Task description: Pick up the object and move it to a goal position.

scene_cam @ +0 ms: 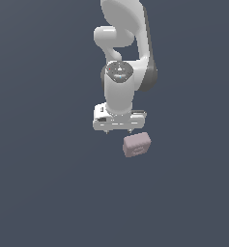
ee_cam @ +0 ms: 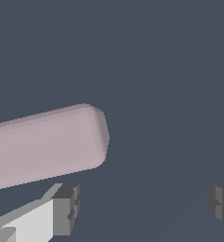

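In the exterior view, the arm [scene_cam: 121,72] is seen reaching down, with the gripper [scene_cam: 118,130] pointed at the dark surface. The block [scene_cam: 136,144] lies just beside the gripper, at about four o'clock from it, and is not enclosed by it. No contact between the two can be made out. The block is judged to rest on the surface at a slant, its faintly dented face turned toward the camera. No goal marker is shown.

In the wrist view, the block [ee_cam: 47,144] is seen as a long pale slab at about ten o'clock from the gripper [ee_cam: 142,205]. The two fingers [ee_cam: 66,208] are spread wide apart, with only bare surface between them; nothing is held or touched. The block is set outside the gap, so the gripper is judged to be offset from it, and a sideways correction is likely needed before any grasp.
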Robot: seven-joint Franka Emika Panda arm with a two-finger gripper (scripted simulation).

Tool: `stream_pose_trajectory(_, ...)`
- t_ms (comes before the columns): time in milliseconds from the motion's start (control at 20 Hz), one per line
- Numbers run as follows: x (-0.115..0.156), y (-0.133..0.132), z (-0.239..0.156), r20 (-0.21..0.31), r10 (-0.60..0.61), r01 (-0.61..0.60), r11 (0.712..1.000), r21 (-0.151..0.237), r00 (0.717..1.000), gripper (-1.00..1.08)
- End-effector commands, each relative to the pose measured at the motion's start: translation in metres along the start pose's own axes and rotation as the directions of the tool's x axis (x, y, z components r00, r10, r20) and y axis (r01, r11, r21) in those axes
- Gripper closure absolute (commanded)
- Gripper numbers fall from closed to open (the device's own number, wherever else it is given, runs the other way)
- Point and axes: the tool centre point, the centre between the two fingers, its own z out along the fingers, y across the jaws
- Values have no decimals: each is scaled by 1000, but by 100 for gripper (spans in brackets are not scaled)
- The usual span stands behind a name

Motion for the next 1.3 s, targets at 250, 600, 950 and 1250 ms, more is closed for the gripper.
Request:
stream_pose_trajectory(250,1,-3,1,-1,51,-51,999,0,999,-92)
stream_pose_trajectory(600,3,-10,2,-3,158,-158,987,-1,987,-92)
stream_pose_trajectory(950,6,-20,4,-8,311,-311,950,0,950,-92)
stream_pose_trajectory(1250,8,-29,5,-11,444,-444,896,1,896,-92)
